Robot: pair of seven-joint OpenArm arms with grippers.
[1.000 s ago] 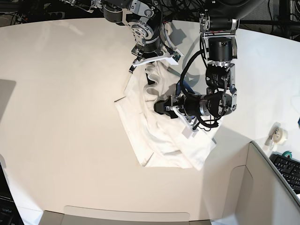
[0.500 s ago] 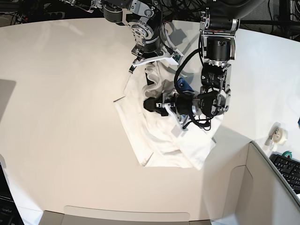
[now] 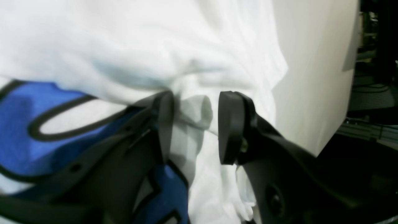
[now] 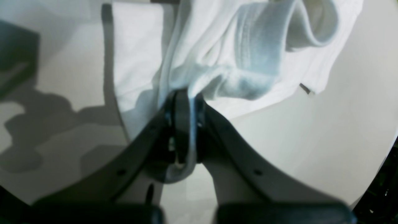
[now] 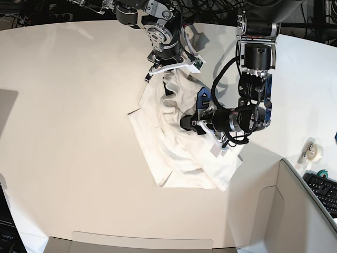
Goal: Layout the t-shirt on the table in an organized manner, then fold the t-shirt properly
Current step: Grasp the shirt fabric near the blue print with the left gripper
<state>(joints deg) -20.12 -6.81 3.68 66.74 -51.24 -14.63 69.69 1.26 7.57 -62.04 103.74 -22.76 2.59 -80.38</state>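
The white t-shirt (image 5: pixel 179 153) lies crumpled on the off-white table (image 5: pixel 68 132), mid-table. A blue patch of its print (image 5: pixel 203 95) shows near the left arm. My right gripper (image 5: pixel 169 66) is at the shirt's far edge; in the right wrist view it (image 4: pixel 186 121) is shut on a bunched white fold (image 4: pixel 258 62) lifted off the table (image 4: pixel 342 124). My left gripper (image 5: pixel 185 124) sits low over the shirt's middle. In the left wrist view it (image 3: pixel 194 124) is open, with a fold of white cloth (image 3: pixel 155 40) between the fingers, blue lettering (image 3: pixel 18 124) beside them and the table (image 3: pixel 311 77) beyond.
A grey box corner (image 5: pixel 295 211) stands at the front right. A roll of tape (image 5: pixel 314 152) and a black keyboard (image 5: pixel 324 190) lie at the right edge. Dark cables and arm bases crowd the table's far edge (image 5: pixel 210 10).
My left gripper reached left across the shirt, then drew back right; its arm has shifted right. The blue print patch now shows more. The right gripper has stayed put, still gripping.
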